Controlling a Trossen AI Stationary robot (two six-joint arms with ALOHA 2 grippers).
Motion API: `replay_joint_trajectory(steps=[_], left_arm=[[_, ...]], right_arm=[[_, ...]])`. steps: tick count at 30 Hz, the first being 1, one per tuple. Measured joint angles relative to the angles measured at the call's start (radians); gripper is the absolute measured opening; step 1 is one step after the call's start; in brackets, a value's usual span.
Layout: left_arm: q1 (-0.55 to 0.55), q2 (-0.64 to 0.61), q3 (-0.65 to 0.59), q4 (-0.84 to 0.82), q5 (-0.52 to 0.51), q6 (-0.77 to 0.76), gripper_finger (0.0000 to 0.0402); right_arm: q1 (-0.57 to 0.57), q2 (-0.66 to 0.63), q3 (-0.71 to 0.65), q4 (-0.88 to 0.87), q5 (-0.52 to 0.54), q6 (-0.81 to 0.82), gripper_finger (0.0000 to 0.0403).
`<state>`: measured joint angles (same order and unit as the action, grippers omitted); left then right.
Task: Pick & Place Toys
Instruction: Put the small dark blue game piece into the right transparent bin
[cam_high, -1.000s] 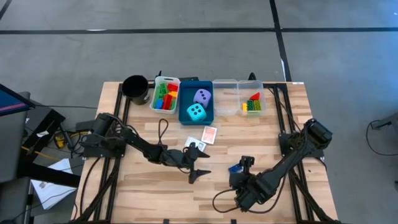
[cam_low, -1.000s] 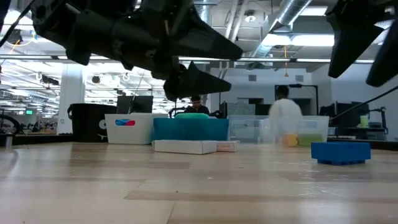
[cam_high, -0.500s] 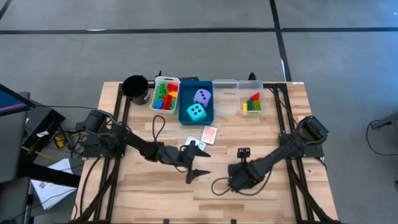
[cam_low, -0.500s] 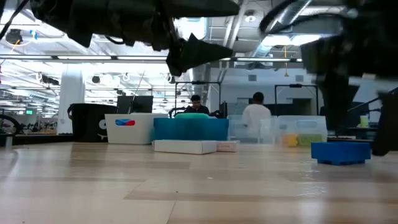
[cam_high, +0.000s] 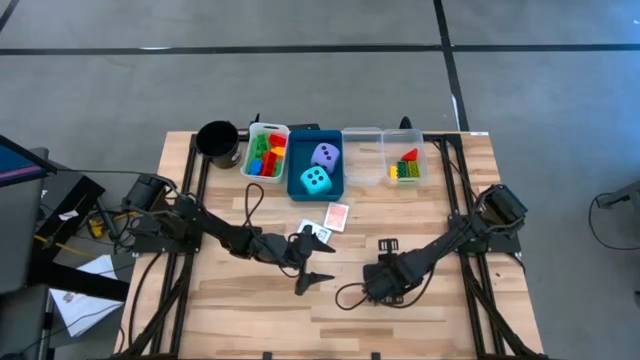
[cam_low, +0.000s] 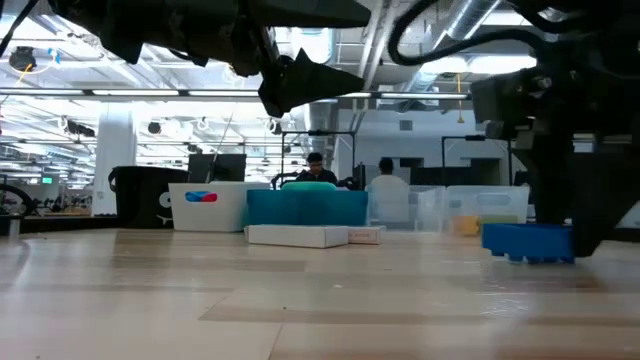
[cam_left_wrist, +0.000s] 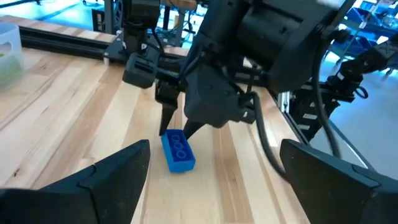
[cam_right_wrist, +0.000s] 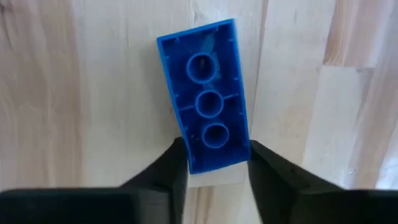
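Note:
A blue brick (cam_right_wrist: 205, 99) lies on the bare wood near the table's front, hollow underside up; it also shows in the left wrist view (cam_left_wrist: 178, 151) and the low view (cam_low: 527, 243). My right gripper (cam_high: 385, 282) stands over it, pointing steeply down and shut on one end; in the high view the gripper hides the brick. My left gripper (cam_high: 313, 262) hangs open above the table's middle, to the brick's left, holding nothing. Two card packs (cam_high: 338, 215) (cam_high: 312, 232) lie flat behind it. Cyan and lavender dice (cam_high: 316, 180) sit in the blue tray (cam_high: 300, 190). My right gripper pinches the blue brick's two long sides (cam_right_wrist: 214, 155) between its two fingers (cam_right_wrist: 171, 168), close to one short end. The fingers come from above, pointing steeply down, and lie across the brick. The brick rests flat on the table, underside up.
Along the far edge stand a black cup (cam_high: 218, 142), a white tray (cam_high: 252, 150) of coloured bricks, the blue tray, and clear trays (cam_high: 362, 160), one holding bricks (cam_high: 405, 166). People move about in the room beyond the table (cam_low: 385, 190).
My right gripper has come down toward the table's left and far side onto the blue brick, rolling as it went, and has shut on the brick's sides. The brick stays on the table, nudged slightly. My left gripper has risen a little, still open.

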<state>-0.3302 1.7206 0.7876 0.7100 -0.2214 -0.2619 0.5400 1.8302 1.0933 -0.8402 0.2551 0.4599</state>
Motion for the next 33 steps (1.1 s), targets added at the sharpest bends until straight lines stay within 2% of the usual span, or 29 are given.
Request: replay_joint_trajectory(steps=[7,14,18,21,23,29,33], left_arm=[[0.0,0.0,0.0,-0.031,0.0,0.0,0.0352],[0.0,0.0,0.0,-0.042,-0.001,0.0,0.0352],[0.001,-0.003,0.0,-0.066,0.017,-0.005,0.0352],[0.005,-0.051,-0.002,-0.161,0.073,-0.008,0.0352],[0.005,-0.111,-0.002,-0.257,0.073,-0.013,0.0352],[0.008,-0.31,-0.001,-0.389,-0.058,-0.087,0.0352],[0.004,-0.394,-0.019,-0.392,-0.069,-0.077,0.0352]], right_arm=[[0.003,0.002,0.033,-0.022,0.015,0.021,0.0127],[0.004,0.002,0.151,-0.135,0.103,0.037,0.0127],[0.023,0.001,0.234,-0.204,0.239,0.039,0.0127],[0.046,0.001,0.285,-0.215,0.365,0.059,0.0127],[0.061,0.001,0.316,-0.232,0.438,0.09,0.0127],[0.1,0.0,0.348,-0.231,0.63,0.194,0.0127],[0.11,0.0,0.348,-0.232,0.694,0.204,0.0127]])
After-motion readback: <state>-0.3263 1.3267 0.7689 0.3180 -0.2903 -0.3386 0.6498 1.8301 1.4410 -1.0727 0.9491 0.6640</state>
